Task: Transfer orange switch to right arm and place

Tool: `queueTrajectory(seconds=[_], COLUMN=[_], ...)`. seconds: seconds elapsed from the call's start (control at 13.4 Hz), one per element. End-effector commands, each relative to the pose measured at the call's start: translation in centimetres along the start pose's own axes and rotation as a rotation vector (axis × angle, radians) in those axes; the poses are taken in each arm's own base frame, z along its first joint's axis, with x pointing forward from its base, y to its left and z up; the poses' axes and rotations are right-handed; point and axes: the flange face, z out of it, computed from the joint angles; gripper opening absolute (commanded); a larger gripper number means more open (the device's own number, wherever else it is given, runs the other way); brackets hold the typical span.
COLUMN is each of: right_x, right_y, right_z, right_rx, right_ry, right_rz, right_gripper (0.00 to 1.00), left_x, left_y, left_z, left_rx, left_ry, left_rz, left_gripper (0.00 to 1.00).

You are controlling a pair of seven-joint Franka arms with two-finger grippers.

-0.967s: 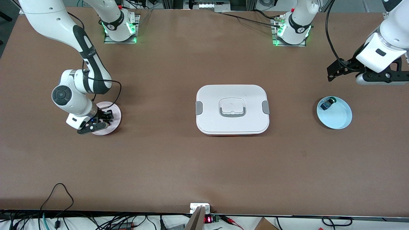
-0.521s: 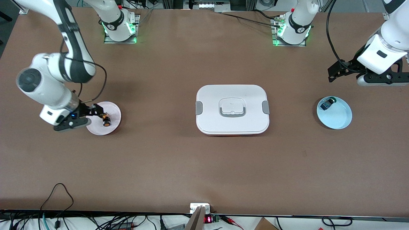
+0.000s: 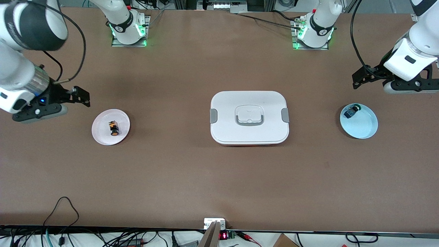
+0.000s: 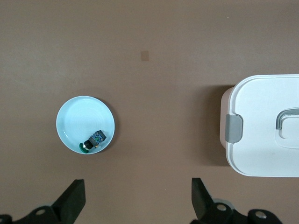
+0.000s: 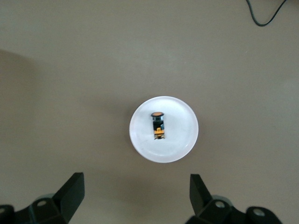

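Observation:
The orange switch (image 3: 113, 129) lies on its side on a small white plate (image 3: 103, 136) toward the right arm's end of the table. It also shows in the right wrist view (image 5: 159, 125), on the plate (image 5: 140, 140). My right gripper (image 3: 78, 96) is open and empty, up in the air over bare table beside the plate, apart from it; it shows in the right wrist view (image 5: 135, 198). My left gripper (image 3: 360, 79) is open and empty, held high over the left arm's end of the table; it shows in the left wrist view (image 4: 138, 203).
A white lidded box (image 3: 249, 117) with grey clips sits mid-table and shows in the left wrist view (image 4: 266, 126). A pale blue plate (image 3: 363, 128) at the left arm's end holds a small blue-and-black part (image 3: 350, 112), also in the left wrist view (image 4: 95, 139).
My right gripper has let go of the orange switch on the white plate, risen and drawn away toward the right arm's end of the table. The left arm has barely moved.

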Motion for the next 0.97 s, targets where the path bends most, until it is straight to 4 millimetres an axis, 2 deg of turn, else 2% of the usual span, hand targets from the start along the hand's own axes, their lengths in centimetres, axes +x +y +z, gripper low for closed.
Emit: queueTrajectory(seconds=[0.0,0.15,0.45,0.89], right_x=[-0.2,-0.6,-1.5,-1.3], right_y=[-0.7,-0.7,-0.6,-0.3], right_z=[-2.7,-2.8,-4.9,-5.2], right_rx=[0.044,0.040,-0.012,-0.025], right_ry=[-0.042,-0.052,-0.023,-0.011], right_rz=[0.018,0.018,0.011,0.002], right_gripper=[1.00,1.00,1.00,1.00], left_x=[0.4,0.3,0.3,0.4], left_y=[0.5,0.7,1.0,1.3], left_z=[-0.5,-0.4,-0.6,-0.9], left_rx=[0.006,0.006,0.005,0.004], left_ry=[0.000,-0.001,0.002,0.010], left_rz=[-0.003,0.000,0.004,0.007], left_gripper=[1.00,1.00,1.00,1.00])
